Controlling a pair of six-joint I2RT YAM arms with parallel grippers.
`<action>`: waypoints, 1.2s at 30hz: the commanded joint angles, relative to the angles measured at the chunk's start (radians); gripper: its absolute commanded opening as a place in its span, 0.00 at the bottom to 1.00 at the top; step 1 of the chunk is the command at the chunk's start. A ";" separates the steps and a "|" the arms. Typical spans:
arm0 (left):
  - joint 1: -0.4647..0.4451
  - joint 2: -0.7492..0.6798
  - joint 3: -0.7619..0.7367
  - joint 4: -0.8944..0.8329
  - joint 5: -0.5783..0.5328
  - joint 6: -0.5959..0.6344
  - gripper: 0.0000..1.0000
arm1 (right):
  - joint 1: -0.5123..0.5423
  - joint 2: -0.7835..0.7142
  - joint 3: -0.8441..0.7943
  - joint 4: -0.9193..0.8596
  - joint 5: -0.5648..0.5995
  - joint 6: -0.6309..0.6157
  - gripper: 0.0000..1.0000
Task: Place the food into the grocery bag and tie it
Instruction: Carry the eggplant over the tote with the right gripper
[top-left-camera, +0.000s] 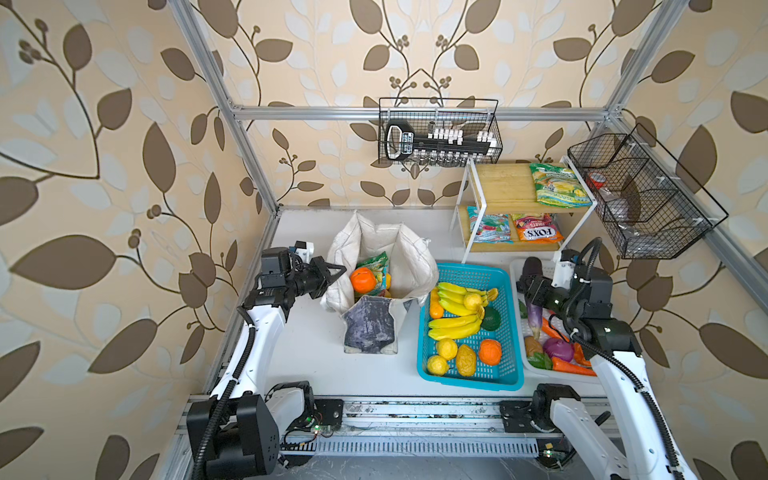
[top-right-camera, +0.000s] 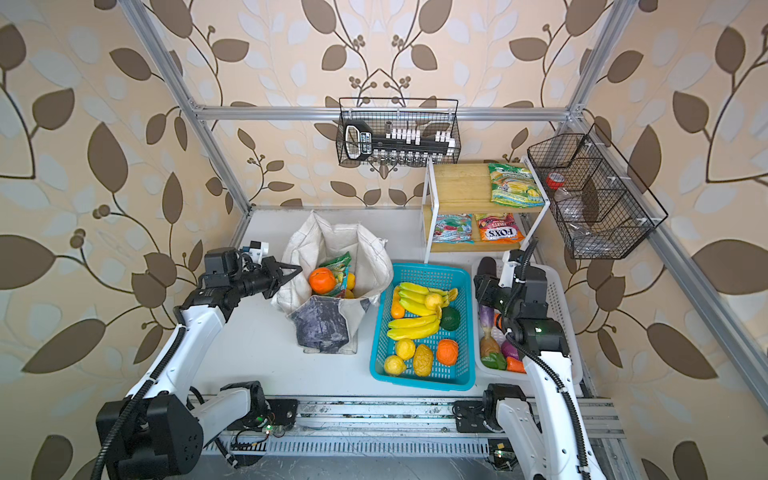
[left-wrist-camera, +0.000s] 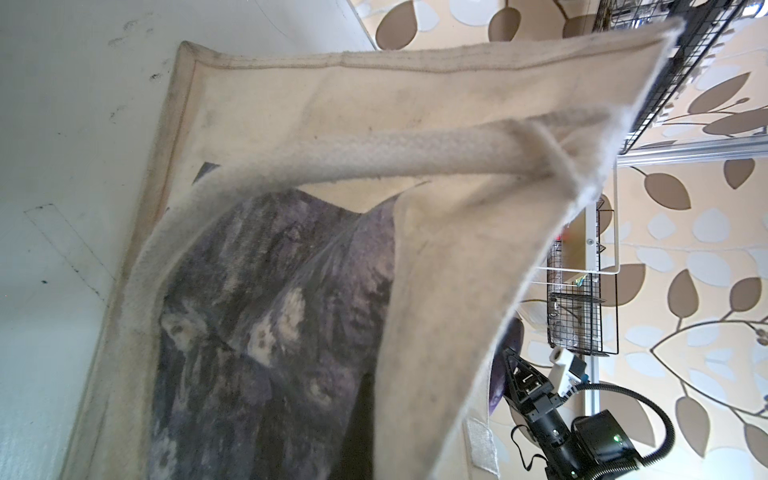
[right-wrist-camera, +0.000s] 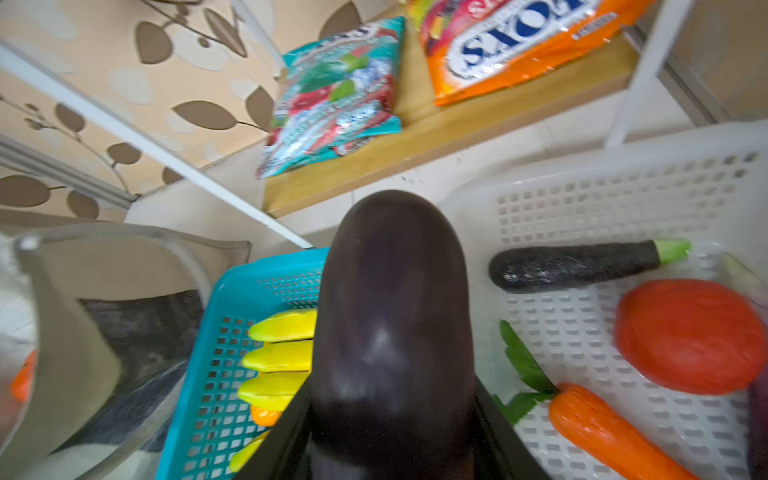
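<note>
— Why does the bag (top-left-camera: 411, 257) stand open, centre-left on the table (top-left-camera: 299, 353)?
— Your left claw (top-left-camera: 338, 271) is clenched at its left rim, likely propping the mouth. I can't tell if it pinches cloth.
— And the eggplant (right-wrist-camera: 390, 311)?
— Your right claw (top-left-camera: 531, 279) grasps it over the white basket (right-wrist-camera: 623, 183) at right, probably bound for the bag.

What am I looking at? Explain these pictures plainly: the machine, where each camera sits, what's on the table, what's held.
Two robot arms stand at a table. Two pictures look down from overhead; the other two come from a camera on each wrist. On it: a grocery bag with fruit inside, a blue basket of toy fruit, a white basket of toy vegetables, a shelf with sweet packets. The left arm has its jaws shut on the bag's rim; the right arm grips a dark eggplant.
</note>
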 joint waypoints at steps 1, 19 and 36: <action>0.001 -0.001 0.008 0.007 0.029 0.005 0.00 | 0.135 -0.018 0.054 0.009 0.080 0.082 0.40; -0.003 0.016 0.027 -0.024 0.026 0.040 0.00 | 0.738 0.546 0.527 0.216 0.298 0.114 0.40; -0.015 0.016 0.043 -0.023 0.042 0.067 0.00 | 0.817 1.033 0.909 0.318 0.070 0.039 0.40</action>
